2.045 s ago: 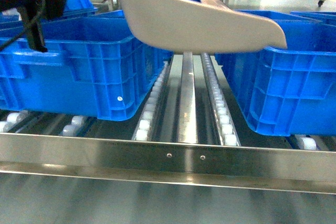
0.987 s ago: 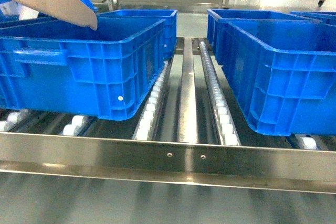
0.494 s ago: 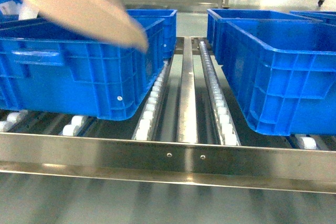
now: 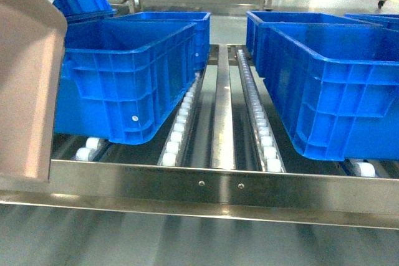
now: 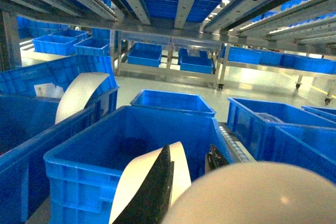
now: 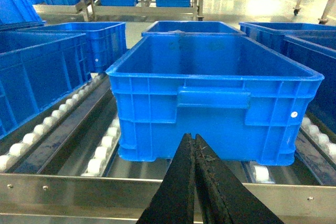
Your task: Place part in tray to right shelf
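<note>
White rollers of the right shelf (image 4: 219, 110) carry blue crates (image 4: 128, 73). Left claw (image 5: 186, 174) grips the part (image 4: 25, 91), apparently mid-carry; right claw (image 6: 195, 145) is pressed together, empty. Next likely: placing the part in a crate.

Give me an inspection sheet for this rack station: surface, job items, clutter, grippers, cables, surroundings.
Surface: steel flow rack with a flat front rail and lanes of white rollers.
Job's things: beige part is held at the head view's left edge, in front of the left blue bin.
Clutter: another blue bin sits on the right lanes, and more bins stand behind both.
Grippers: right gripper has its jaws together, holding nothing, in front of the rail. Left gripper is largely hidden by beige plastic; it is holding the part.
Cables: nothing seen.
Surroundings: further racks stocked with blue bins across a pale floor.
</note>
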Controlling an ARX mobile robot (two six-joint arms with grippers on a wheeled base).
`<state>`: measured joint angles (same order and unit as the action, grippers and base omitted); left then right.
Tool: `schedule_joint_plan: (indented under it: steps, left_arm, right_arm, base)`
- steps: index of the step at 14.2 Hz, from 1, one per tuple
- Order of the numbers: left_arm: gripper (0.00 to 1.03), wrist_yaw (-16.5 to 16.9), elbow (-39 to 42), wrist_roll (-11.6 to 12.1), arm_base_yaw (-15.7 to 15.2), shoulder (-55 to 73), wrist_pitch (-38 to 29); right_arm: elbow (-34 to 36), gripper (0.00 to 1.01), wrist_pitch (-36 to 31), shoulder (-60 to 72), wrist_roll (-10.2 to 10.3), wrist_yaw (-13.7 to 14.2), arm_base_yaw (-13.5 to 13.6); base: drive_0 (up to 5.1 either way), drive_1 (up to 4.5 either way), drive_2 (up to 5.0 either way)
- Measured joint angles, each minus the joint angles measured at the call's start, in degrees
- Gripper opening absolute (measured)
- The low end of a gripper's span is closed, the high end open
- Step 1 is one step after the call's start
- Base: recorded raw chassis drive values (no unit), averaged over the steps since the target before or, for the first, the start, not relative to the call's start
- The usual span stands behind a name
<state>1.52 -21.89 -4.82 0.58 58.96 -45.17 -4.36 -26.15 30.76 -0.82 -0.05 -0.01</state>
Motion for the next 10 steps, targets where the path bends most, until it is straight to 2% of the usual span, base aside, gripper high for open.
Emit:
schedule_joint_plan:
  steps: [1, 2, 3, 5, 10]
  left_arm:
    - [0.13, -0.04, 2.49, 1.05, -0.04, -2.1, -0.28]
    - [0.13, -1.44, 8.66, 3.32, -0.48, -5.73, 3.5]
    - [0.13, -1.49, 13.7, 4.02, -0.5, -11.47, 4.9]
    - [0.13, -1.46, 16.63, 4.13, -0.52, -18.56, 8.96]
    - [0.13, -1.44, 18.23, 4.11, -0.52, -23.58, 12.41]
  right_arm:
    - [0.74, 0.02, 1.22, -1.77, 0.0, 0.0, 0.0]
    - [1.66, 0.02, 3.82, -5.53, -0.02, 0.0, 0.0]
    - [3.63, 0.02, 5.22, -9.25, 0.0, 0.04, 0.0]
    - [3.65, 0.02, 9.88, -14.43, 0.0, 0.04, 0.0]
    - [3.63, 0.02, 12.5, -17.38, 0.0, 0.04, 0.0]
  base:
    - [0.0, 0.0, 0.0]
    - [0.0, 0.0, 0.0]
    - [0.0, 0.0, 0.0]
    - [0.0, 0.0, 0.0]
    - [0.0, 0.0, 0.0]
